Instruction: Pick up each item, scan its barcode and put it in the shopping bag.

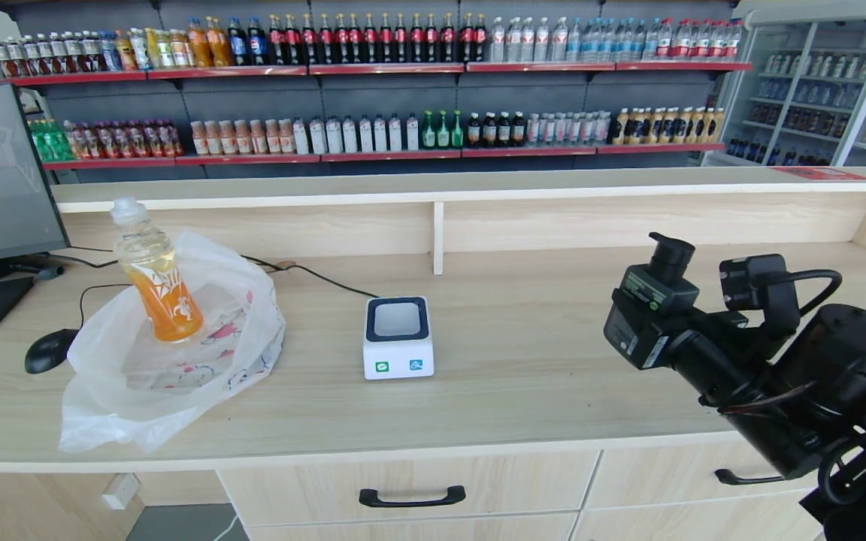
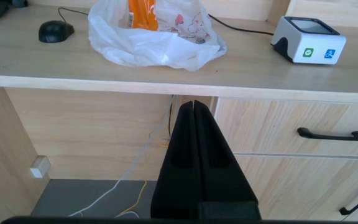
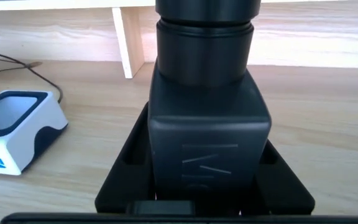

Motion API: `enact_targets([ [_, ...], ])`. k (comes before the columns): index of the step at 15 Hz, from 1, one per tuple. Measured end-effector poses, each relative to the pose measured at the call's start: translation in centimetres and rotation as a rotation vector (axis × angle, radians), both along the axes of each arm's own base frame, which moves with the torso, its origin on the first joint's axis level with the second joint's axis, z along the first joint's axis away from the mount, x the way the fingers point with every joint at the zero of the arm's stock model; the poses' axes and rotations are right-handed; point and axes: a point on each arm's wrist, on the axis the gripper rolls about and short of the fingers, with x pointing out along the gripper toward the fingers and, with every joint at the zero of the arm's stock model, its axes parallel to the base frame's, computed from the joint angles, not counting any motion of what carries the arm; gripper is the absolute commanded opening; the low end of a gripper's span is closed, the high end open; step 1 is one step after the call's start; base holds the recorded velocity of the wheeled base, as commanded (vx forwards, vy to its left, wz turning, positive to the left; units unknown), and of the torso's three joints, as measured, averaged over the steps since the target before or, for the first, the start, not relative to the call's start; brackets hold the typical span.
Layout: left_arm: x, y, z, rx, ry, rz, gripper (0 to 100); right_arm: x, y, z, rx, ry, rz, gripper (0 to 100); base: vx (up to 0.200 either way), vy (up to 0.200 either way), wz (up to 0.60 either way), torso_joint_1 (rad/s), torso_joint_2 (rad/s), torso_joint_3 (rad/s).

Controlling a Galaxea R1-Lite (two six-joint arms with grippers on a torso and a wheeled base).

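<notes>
In the head view, the dark bottle (image 1: 647,312) rides at the end of your right arm at the right of the frame. It is above the counter (image 1: 538,361) and well apart from the scanner (image 1: 398,336) at centre. The shopping bag (image 1: 140,376) slumps at the left with an orange drink bottle (image 1: 155,278) leaning upright inside it, and a mouse (image 1: 49,350) lies just beside the bag. From the left wrist, the left claw (image 2: 194,109) is pressed narrow with nothing between its fingers. It hangs about level with the counter top in front of the cabinet, with the bag on the counter beyond it. From the right wrist, the right claw (image 3: 207,180) holds the dark bottle's square body on both sides, cap pointing up and the scanner off to one side on the counter. My worry is the scan: the stickers on the bottle face up and outward in the head view, so unless you roll the wrist you may pass a blank side over the window. At the bag, the mouth is collapsed around the orange bottle, so a careless drop could tip that bottle or land on the rim. If you bring the left arm in to hold the bag open, it could strike the counter edge.
</notes>
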Motion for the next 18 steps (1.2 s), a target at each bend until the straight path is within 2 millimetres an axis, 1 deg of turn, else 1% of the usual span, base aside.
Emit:
enact_targets([
  [3, 0.0, 0.0, 0.0, 0.0, 0.0, 0.0, 0, -1.2, 0.3, 1.0, 0.013, -0.032, 0.033, 0, 0.0, 0.0, 0.0, 0.0, 0.0, 0.0],
  [6, 0.0, 0.0, 0.0, 0.0, 0.0, 0.0, 0, -2.4, 1.2, 1.8, 0.019, -0.063, 0.149, 0, 0.0, 0.0, 0.0, 0.0, 0.0, 0.0],
  [7, 0.0, 0.0, 0.0, 0.0, 0.0, 0.0, 0, -2.8, 1.6, 2.1, 0.027, -0.075, 0.223, 0, 0.0, 0.0, 0.0, 0.0, 0.0, 0.0],
  [8, 0.0, 0.0, 0.0, 0.0, 0.0, 0.0, 0, -3.3, 2.3, 2.4, 0.058, -0.079, 0.308, 0, 0.0, 0.0, 0.0, 0.0, 0.0, 0.0],
  [10, 0.0, 0.0, 0.0, 0.0, 0.0, 0.0, 0, -4.0, 3.3, 3.1, 0.127, -0.083, 0.393, 0, 0.0, 0.0, 0.0, 0.0, 0.0, 0.0],
  [14, 0.0, 0.0, 0.0, 0.0, 0.0, 0.0, 0, -6.1, 7.0, 4.2, 0.32, -0.021, 0.631, 0, 0.0, 0.0, 0.0, 0.0, 0.0, 0.0],
  [16, 0.0, 0.0, 0.0, 0.0, 0.0, 0.0, 0, -6.2, 8.1, 4.8, 0.403, 0.007, 0.717, 0, 0.0, 0.0, 0.0, 0.0, 0.0, 0.0],
  [18, 0.0, 0.0, 0.0, 0.0, 0.0, 0.0, 0, -5.6, 9.1, 6.2, 0.483, -0.003, 0.784, 0, 0.0, 0.0, 0.0, 0.0, 0.0, 0.0],
])
